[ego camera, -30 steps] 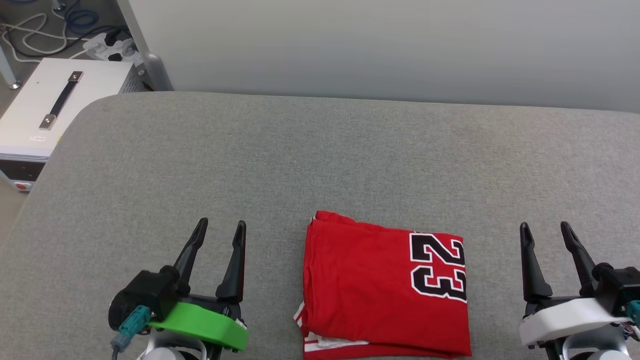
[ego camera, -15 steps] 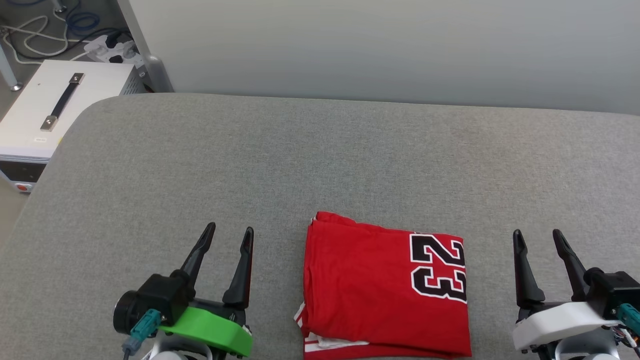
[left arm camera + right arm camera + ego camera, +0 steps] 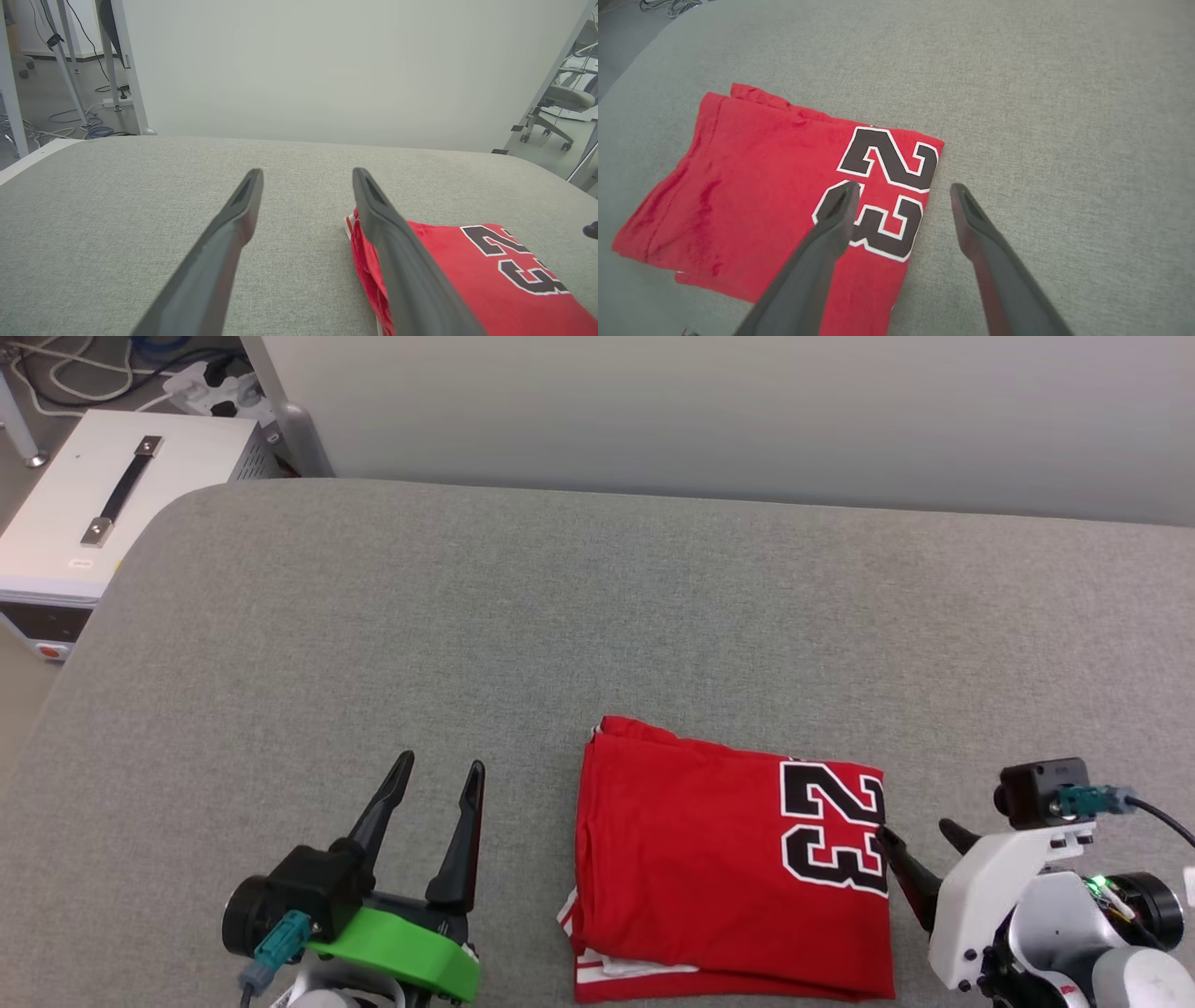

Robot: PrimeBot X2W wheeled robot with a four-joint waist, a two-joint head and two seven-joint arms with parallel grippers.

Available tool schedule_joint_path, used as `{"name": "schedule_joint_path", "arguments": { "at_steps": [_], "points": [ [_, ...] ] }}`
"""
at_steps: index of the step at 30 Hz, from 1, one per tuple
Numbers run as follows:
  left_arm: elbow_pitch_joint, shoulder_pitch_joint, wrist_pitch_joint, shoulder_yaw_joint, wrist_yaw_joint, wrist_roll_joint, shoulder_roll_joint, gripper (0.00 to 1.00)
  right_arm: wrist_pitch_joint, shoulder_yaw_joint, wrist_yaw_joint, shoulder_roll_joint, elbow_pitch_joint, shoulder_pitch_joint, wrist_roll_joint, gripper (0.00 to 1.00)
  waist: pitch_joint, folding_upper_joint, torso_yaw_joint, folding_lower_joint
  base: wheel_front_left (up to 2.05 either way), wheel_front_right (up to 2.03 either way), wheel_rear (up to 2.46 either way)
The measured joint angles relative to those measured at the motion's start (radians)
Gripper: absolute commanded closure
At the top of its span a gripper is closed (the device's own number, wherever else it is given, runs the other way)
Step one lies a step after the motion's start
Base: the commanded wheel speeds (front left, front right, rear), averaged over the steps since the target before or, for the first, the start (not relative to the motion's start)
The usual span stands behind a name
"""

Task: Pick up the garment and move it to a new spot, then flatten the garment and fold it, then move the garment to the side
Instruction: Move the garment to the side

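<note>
The only marking that can be read is the number "23" point(image 3: 834, 828), printed in black block digits with a white outline on the folded red garment point(image 3: 700, 877), close to its right edge in the head view (the digits lie turned on their side there). A small label point(image 3: 81, 563) on the white case point(image 3: 187, 457) at the upper left is too small to read.

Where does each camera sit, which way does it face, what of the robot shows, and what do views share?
Head view: on the head, facing forward and down at the grey surface and garment; left gripper lower left, right gripper lower right.
Left wrist view: that wrist, low, along its open fingers toward the wall; garment at right.
Right wrist view: that wrist, angled down at the garment; one finger over its 23 print.
Shared: all show the garment.
</note>
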Motion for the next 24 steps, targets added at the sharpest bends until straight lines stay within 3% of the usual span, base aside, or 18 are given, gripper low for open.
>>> {"name": "schedule_joint_path", "arguments": {
  "at_steps": [4,9,24],
  "points": [
    [0.000,-0.009,0.000,-0.008,0.000,0.000,-0.001,0.00,0.225,-0.005,0.000,-0.001,-0.013,-0.016,-0.032,0.00,0.020,0.0000,0.014,0.0000,0.00,0.00,0.00],
    [0.000,-0.030,0.000,-0.016,0.000,-0.004,-0.004,0.00,0.343,-0.058,0.000,0.040,0.019,-0.058,-0.062,0.00,0.050,0.0000,0.037,0.0000,0.00,0.00,0.00],
    [0.004,-0.068,0.000,-0.032,0.000,-0.007,-0.005,0.00,0.352,-0.068,0.000,0.069,0.161,-0.090,-0.088,0.00,0.129,0.0000,0.110,0.0000,0.00,0.00,0.00]
  ]
}}
